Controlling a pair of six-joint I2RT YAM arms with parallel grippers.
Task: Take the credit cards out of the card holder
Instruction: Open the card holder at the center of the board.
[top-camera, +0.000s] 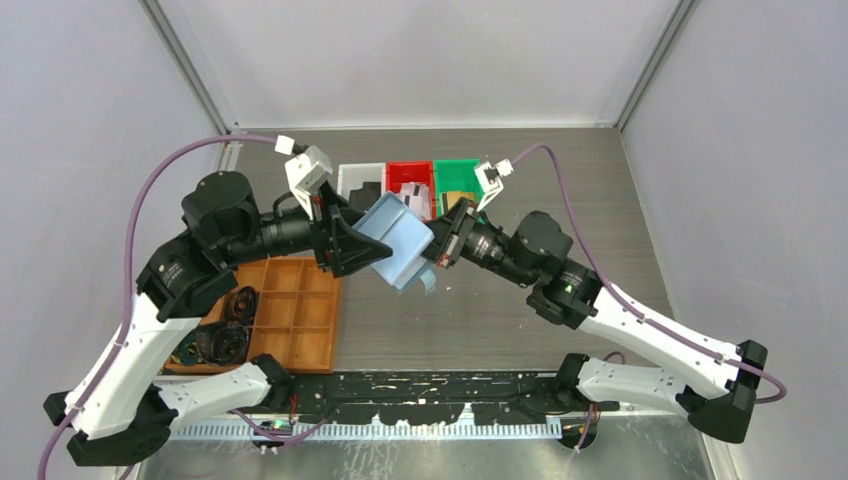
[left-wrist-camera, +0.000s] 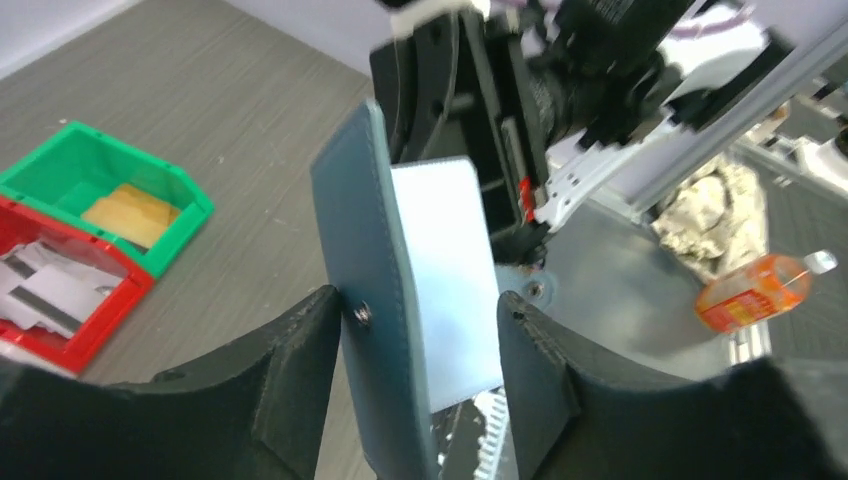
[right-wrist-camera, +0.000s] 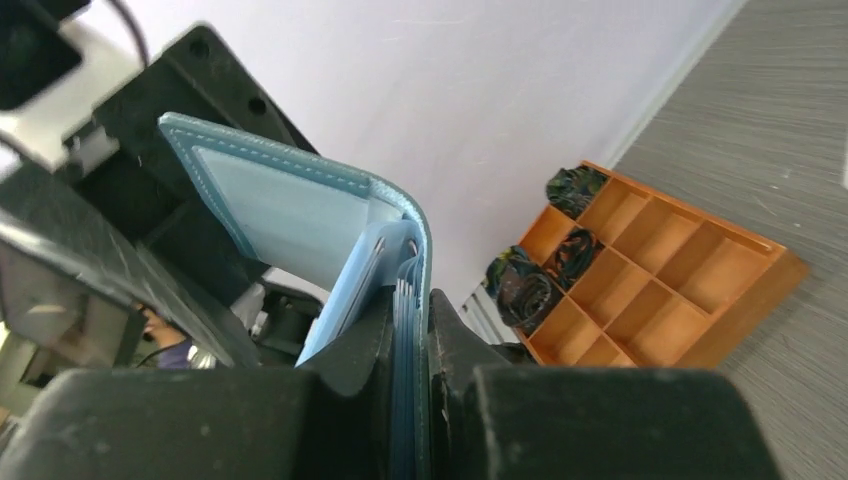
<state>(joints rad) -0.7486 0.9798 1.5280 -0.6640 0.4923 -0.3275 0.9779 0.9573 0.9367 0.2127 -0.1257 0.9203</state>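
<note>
A grey wood-grain table (top-camera: 480, 320) is seen beneath both arms. An orange-brown compartment tray (top-camera: 300, 320) is set on its near left part, and dark rolled items (top-camera: 225, 320) are lodged in its left compartments. At the far middle three small bins are lined up side by side: a white bin (top-camera: 350, 175), a red bin (top-camera: 405, 172) and a green bin (top-camera: 460, 168). The card holder (top-camera: 398, 238), light blue and partly unfolded, is held up off the table between the two grippers. Its folded edge is clamped between the fingers (right-wrist-camera: 450, 340) of the right gripper (right-wrist-camera: 410, 320). The fingers (left-wrist-camera: 285, 380) of the left gripper (left-wrist-camera: 415, 330) are spread apart, and the holder's flaps are framed between them without being pinched. White and grey credit cards (left-wrist-camera: 50, 285) are seen in the red bin, and a gold-tan card (left-wrist-camera: 125, 208) in the green bin. A small snap stud (left-wrist-camera: 362, 312) is set in the holder's greyer-blue flap.
</note>
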